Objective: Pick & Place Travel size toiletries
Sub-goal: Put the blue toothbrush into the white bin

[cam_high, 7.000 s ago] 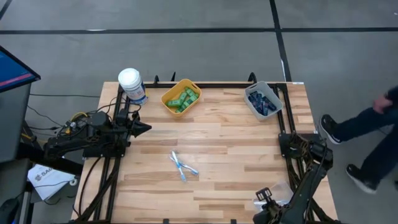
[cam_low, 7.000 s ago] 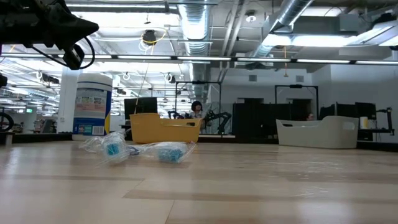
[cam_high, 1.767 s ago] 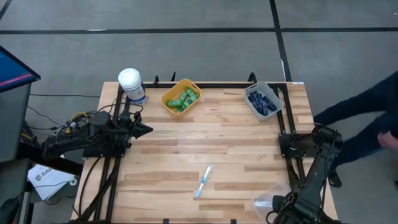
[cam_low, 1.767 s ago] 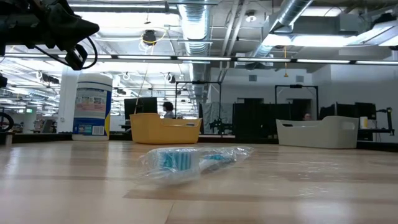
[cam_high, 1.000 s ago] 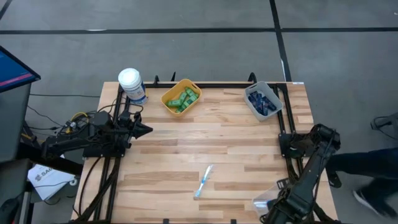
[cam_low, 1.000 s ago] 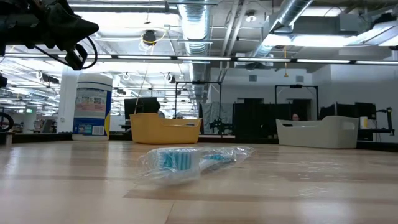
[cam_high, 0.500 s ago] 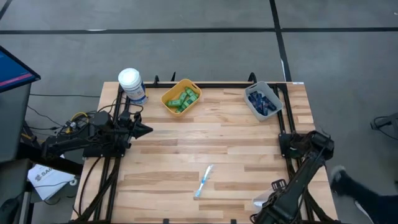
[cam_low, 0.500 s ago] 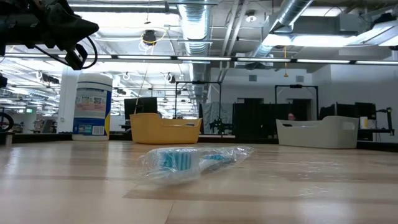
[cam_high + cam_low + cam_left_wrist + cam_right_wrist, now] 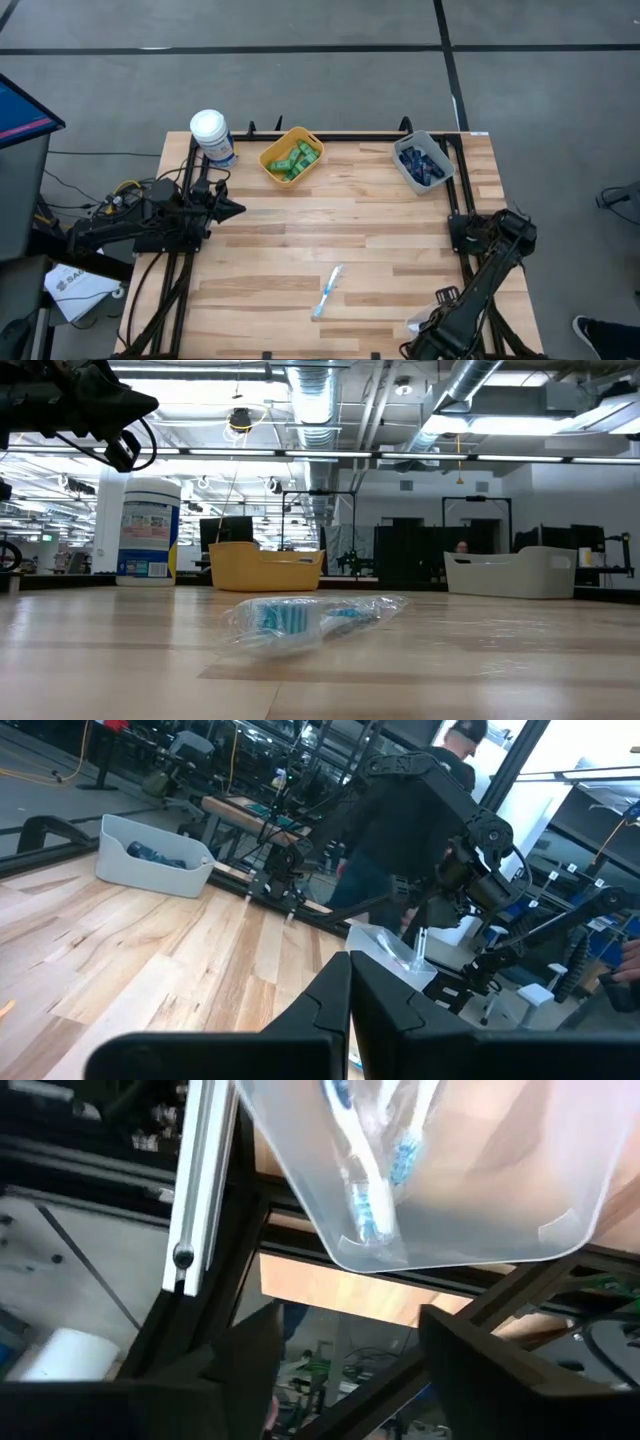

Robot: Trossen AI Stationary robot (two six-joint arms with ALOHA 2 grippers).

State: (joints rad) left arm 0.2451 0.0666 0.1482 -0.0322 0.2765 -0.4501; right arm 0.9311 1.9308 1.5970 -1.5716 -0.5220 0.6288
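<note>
One white toothbrush with blue accents, in a clear wrapper [image 9: 327,292] [image 9: 310,618], lies flat on the wood near the middle of the near half. More toothbrushes [image 9: 372,1175] lie in the clear bin [image 9: 417,322] at the near right corner. My right gripper [image 9: 345,1370] [image 9: 420,346] hangs open above that bin's near end, with nothing between its fingers. My left gripper [image 9: 236,208] [image 9: 350,1010] is shut and empty, raised over the table's left side. Green packs fill the yellow bin [image 9: 292,155]. Navy tubes lie in the grey bin [image 9: 422,163].
A large white-lidded canister [image 9: 211,135] stands at the far left corner. Black frame rails run along the table's left and right sides and past its near edge [image 9: 200,1190]. A person's shoe [image 9: 590,330] shows on the floor to the right.
My right arm has shifted a little to the right, above the clear bin. The toothbrush on the wood has stayed where it was. A person has walked past on the floor to the right.
</note>
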